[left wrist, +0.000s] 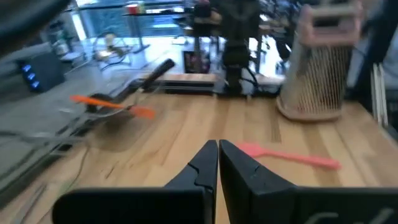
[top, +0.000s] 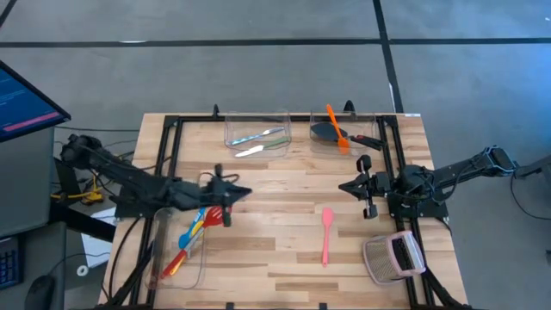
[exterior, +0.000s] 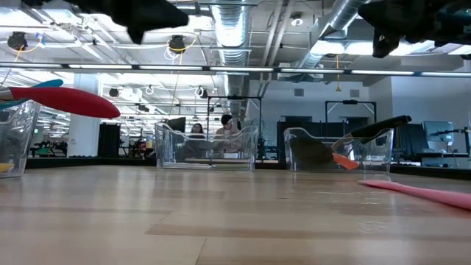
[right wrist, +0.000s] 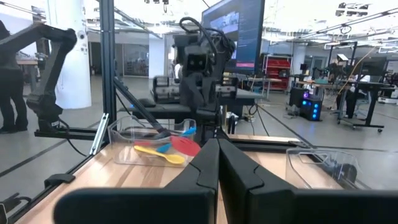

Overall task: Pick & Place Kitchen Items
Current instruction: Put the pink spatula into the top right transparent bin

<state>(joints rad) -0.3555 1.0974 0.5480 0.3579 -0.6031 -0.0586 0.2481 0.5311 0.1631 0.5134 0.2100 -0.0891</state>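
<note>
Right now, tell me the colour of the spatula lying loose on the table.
Pink spatula, clearest in the high view.

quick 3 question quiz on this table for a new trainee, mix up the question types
1. True or false: the pink spatula lies inside a bin.
2. Which bin holds the orange spatula? A) far right bin B) far middle bin C) left bin
3. Fill in: the left end effector has its fingers ____.

Key: 1 false, it lies on the bare table, between the left end effector and the right end effector. 2 A. 3 shut.
</note>
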